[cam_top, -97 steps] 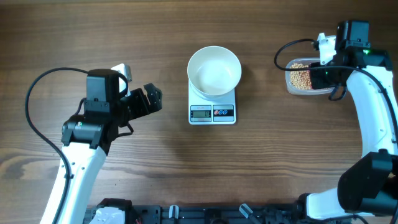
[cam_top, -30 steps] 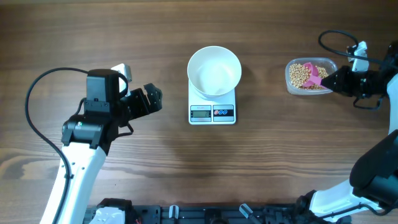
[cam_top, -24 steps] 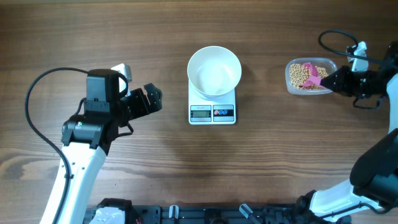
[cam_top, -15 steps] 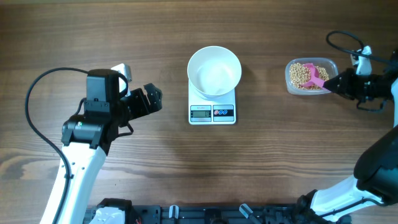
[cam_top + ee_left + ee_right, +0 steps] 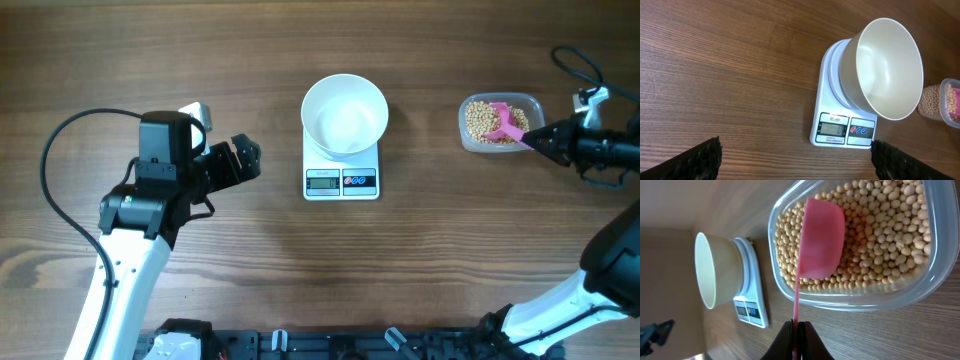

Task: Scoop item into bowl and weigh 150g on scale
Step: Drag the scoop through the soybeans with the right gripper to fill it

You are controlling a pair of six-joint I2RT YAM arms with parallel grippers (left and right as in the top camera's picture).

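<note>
Judged the step as scooping, with nothing yet delivered: saw no beans in the round plain white bowl (image 5: 345, 112), smooth and glossy inside, seated on the small white square digital kitchen scale (image 5: 341, 181) with its grey display and dark button panel.

Found the right end effector (image 5: 797, 329) pinched fully closed on the thin flat handle of a pink plastic scoop (image 5: 820, 240). Found the scoop's rounded cup down among the small round tan-beige beans (image 5: 880, 235), inside a clear rounded-rectangular plastic tub (image 5: 850, 301) well to the right of the scale. Could not tell whether the cup carried any beans.

Found the left end effector (image 5: 248, 158) well to the left of the scale, spread wide and holding nothing.

Reckoned the next move called for driving the cup under the beans, lifting it level, carrying it across to the bowl on the scale and tipping there. Expected hard, smooth, rolling beans to spill from a tilted cup, and the slim handle to twist in so narrow a pinch.

Noted the brown wood-grain tabletop (image 5: 300, 270), matt and flat under the scale.
</note>
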